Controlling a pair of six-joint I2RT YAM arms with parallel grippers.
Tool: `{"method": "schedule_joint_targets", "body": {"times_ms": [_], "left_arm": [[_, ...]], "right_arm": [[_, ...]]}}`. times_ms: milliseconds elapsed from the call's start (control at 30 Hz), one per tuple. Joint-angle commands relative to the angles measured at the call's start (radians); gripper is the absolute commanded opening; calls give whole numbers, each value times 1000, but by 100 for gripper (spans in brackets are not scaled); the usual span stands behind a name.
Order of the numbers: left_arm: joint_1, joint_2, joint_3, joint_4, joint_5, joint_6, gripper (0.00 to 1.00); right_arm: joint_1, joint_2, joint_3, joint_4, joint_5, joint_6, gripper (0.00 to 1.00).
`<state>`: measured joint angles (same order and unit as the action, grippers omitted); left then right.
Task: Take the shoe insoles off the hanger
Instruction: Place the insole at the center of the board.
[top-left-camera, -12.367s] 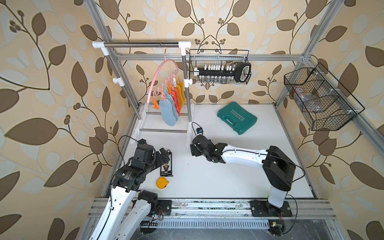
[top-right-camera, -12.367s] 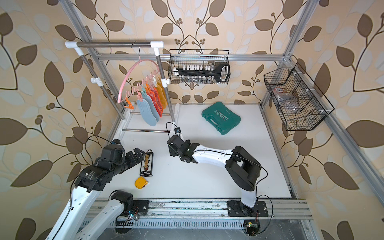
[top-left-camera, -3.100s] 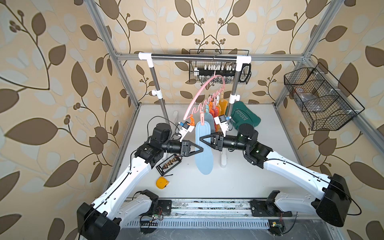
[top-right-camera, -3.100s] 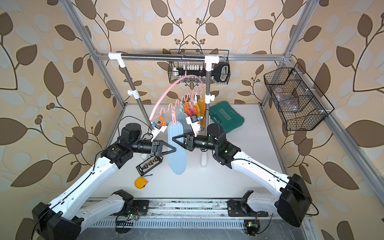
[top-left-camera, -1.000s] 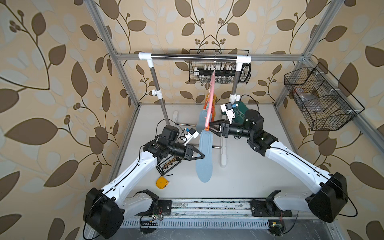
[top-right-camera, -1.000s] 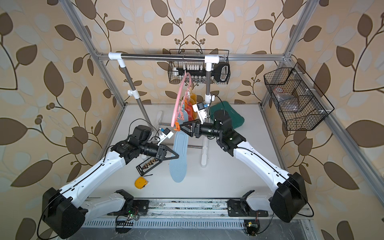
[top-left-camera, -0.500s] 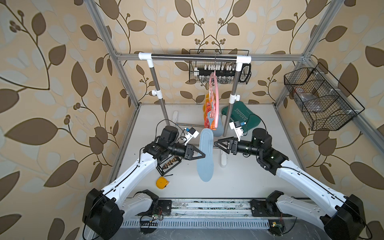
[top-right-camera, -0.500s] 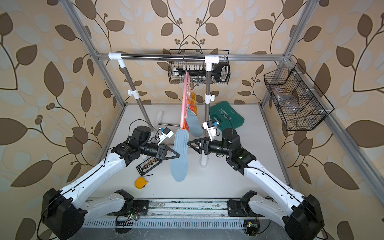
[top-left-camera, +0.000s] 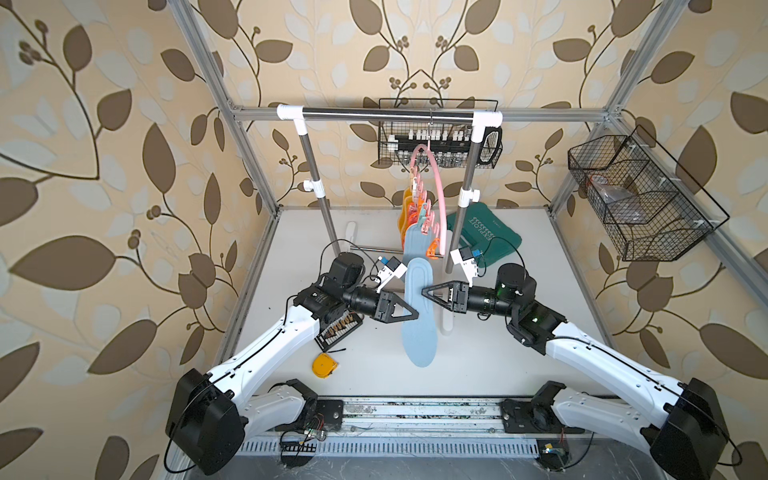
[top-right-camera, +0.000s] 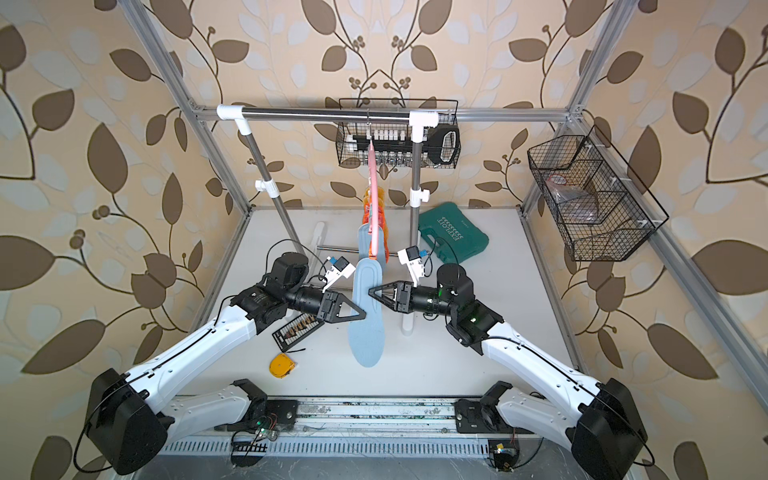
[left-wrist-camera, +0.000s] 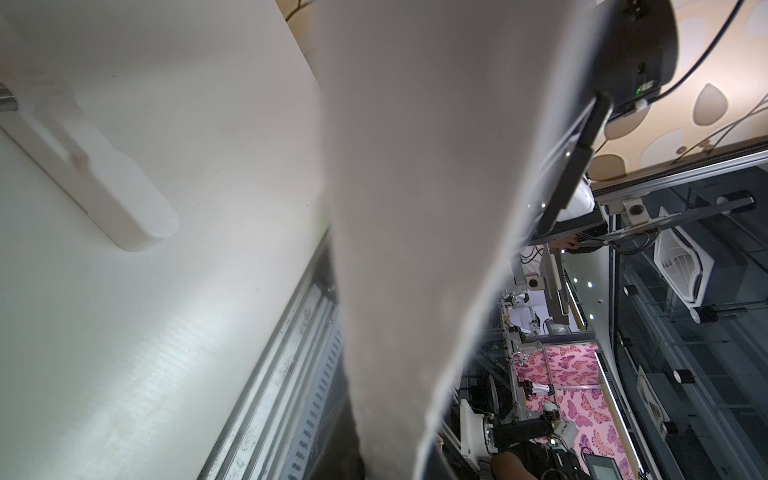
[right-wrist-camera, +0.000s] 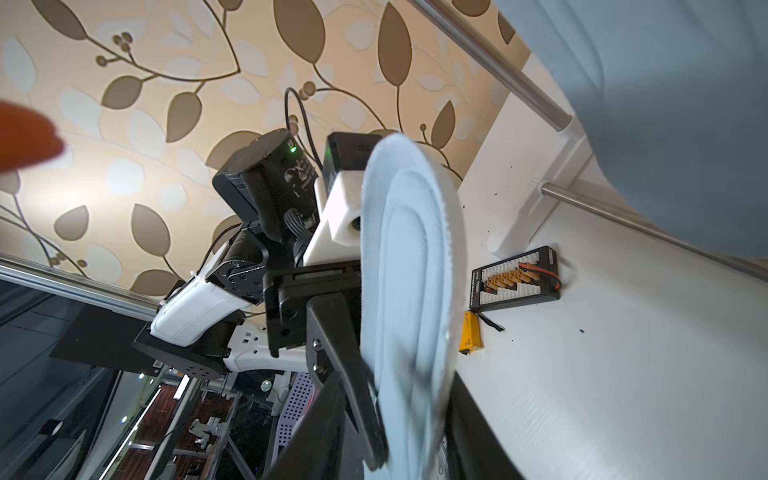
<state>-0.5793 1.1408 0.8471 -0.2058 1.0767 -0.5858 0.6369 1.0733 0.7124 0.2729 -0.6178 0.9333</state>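
One pale blue insole looks free of the clips. The left end effector pinches it from its 9 o'clock side, above the tabletop. The right end effector is at its 3 o'clock edge, and its jaws are closing on it. At 12 o'clock, the hanger carries the second pale blue insole and the orange and mustard pairs, so most of the job is left. The rack post crowds the right arm. The green case at 2 o'clock and the tape measure at 8 o'clock lie clear.
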Motion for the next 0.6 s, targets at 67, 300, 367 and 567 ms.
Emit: {"method": "schedule_joint_targets", "body": {"times_ms": [67, 300, 367, 567], "left_arm": [[-19, 11, 15, 58, 32, -10, 16], [-19, -12, 39, 43, 20, 21, 13], [-19, -8, 50, 40, 21, 18, 14], [-19, 7, 41, 94, 34, -2, 14]], "right_arm": [[9, 14, 1, 74, -18, 19, 34], [18, 18, -7, 89, -23, 16, 47], [22, 22, -13, 103, -30, 26, 46], [41, 36, -35, 147, -39, 36, 37]]}}
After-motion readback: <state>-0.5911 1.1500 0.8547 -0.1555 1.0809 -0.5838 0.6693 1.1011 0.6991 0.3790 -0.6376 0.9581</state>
